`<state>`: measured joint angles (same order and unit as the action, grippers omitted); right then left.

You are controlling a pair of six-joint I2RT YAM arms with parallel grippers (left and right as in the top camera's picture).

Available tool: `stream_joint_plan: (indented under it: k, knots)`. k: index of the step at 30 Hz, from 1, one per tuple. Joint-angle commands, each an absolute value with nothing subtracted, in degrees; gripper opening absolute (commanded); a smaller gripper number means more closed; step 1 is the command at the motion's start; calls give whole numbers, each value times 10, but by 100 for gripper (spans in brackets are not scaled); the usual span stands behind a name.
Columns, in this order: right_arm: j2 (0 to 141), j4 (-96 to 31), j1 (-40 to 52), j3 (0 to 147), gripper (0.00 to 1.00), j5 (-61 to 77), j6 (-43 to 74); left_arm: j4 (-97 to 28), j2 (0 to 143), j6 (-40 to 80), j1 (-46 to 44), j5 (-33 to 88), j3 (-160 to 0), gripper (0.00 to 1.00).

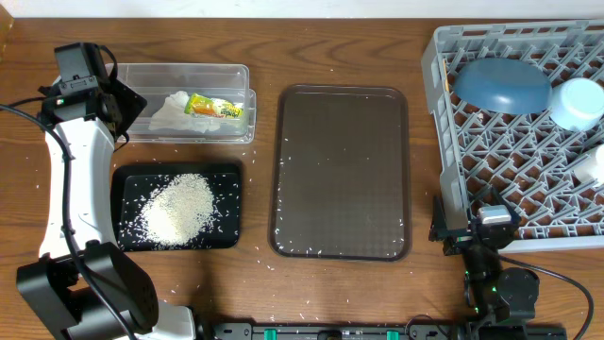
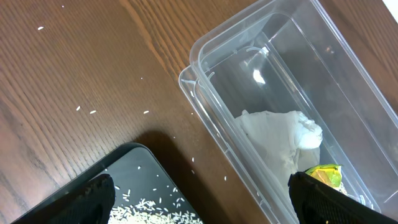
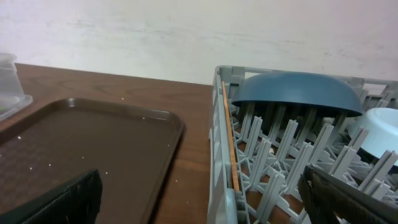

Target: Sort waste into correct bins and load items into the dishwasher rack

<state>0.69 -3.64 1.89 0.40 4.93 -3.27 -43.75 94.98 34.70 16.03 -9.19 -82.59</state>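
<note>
The clear tub (image 1: 236,76) at the back left holds the crumpled white tissue (image 1: 170,111) and the yellow-green wrapper (image 1: 213,107); both also show in the left wrist view, tissue (image 2: 280,134) and wrapper (image 2: 323,174). The black tray (image 1: 226,175) holds a heap of rice (image 1: 179,208). The grey rack (image 1: 444,142) on the right holds the dark-blue dish (image 1: 500,83), the light-blue bowl (image 1: 578,102), a white cup (image 1: 593,165) at the frame edge and chopsticks (image 3: 229,134) along its left wall. My left gripper (image 2: 202,205) is open and empty above the tub's left end. My right gripper (image 3: 205,199) is open and empty at the rack's front left corner.
A large dark brown serving tray (image 1: 342,170) lies in the middle with a few rice grains on it. Stray grains dot the wood around the black tray and the table's front edge.
</note>
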Motion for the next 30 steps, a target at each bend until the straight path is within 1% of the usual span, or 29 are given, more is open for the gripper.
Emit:
stream_joint_plan:
  k: [1,26,30]
  knots:
    - [3,-39,12,3,99,45,-44,-441,941,346,161,-95,-829,92]
    - [3,-39,12,3,99,45,-44,-441,941,346,161,-95,-829,92]
    - [3,-39,12,3,99,45,-44,-492,942,327,161,-97,-826,92]
